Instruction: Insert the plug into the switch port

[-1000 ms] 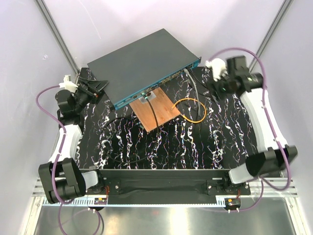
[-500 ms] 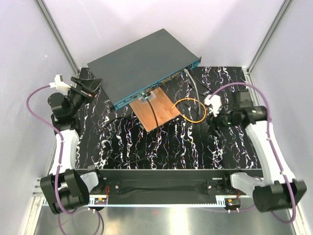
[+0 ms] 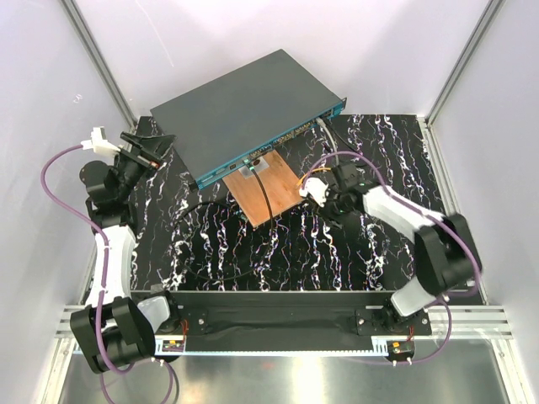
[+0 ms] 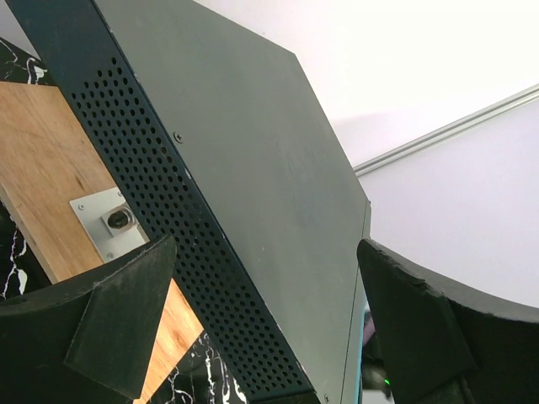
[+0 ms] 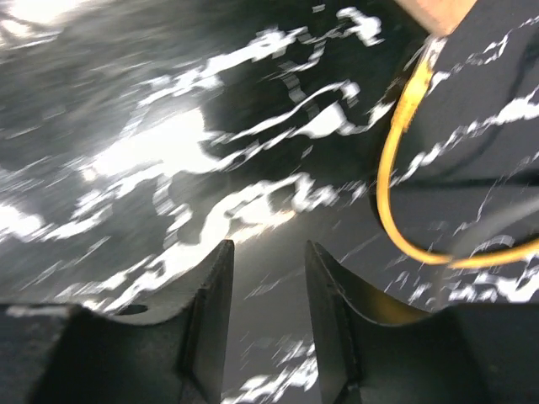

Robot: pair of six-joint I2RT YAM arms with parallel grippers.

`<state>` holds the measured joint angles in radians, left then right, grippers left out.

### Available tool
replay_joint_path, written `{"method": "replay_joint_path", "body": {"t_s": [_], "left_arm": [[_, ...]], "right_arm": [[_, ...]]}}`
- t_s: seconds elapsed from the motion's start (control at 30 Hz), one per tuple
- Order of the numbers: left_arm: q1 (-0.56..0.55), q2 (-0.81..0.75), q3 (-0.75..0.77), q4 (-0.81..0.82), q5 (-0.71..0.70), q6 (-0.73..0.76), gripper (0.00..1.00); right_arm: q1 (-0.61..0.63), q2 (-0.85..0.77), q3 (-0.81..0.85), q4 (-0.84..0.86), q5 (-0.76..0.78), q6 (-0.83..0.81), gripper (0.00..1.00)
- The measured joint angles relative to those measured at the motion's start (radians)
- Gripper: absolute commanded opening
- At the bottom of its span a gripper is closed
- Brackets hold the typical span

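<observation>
1. The left arm reaches up the left side. The left tool [image 3: 160, 147] hovers at the left end of the switch [image 3: 244, 109], fingers spread wide and touching nothing.
2. The right arm folds sharply inward. The right tool [image 5: 268, 252] points down at the surface [image 3: 253, 252], fingers slightly parted with nothing between them, near an orange cable [image 5: 396, 168].
3. The surface is black with white marbled veins; pale walls enclose it.
4. The switch is a flat dark metal box with a perforated side, lying angled at the back. A wooden board [image 3: 274, 194] lies against its front.

No text, label, brand or number could be read anywhere; the switch [image 3: 244, 105] showed only tiny blurred front-face marks.
</observation>
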<state>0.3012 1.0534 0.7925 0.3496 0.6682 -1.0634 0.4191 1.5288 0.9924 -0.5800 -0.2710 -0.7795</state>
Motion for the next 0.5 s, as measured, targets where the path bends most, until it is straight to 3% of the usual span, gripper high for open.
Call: {"method": "replay_joint_path", "body": {"t_s": [0.23,0.5], "left_arm": [[0.000,0.000,0.022,-0.019,0.002,0.022,0.95],[0.003,0.000,0.026,-0.019,0.009,0.036,0.95]], "right_arm": [[0.000,0.209,0.079,0.132,0.075,-0.016,0.42],[0.000,0.228,0.118,0.155,0.096,-0.027,0.43]]}}
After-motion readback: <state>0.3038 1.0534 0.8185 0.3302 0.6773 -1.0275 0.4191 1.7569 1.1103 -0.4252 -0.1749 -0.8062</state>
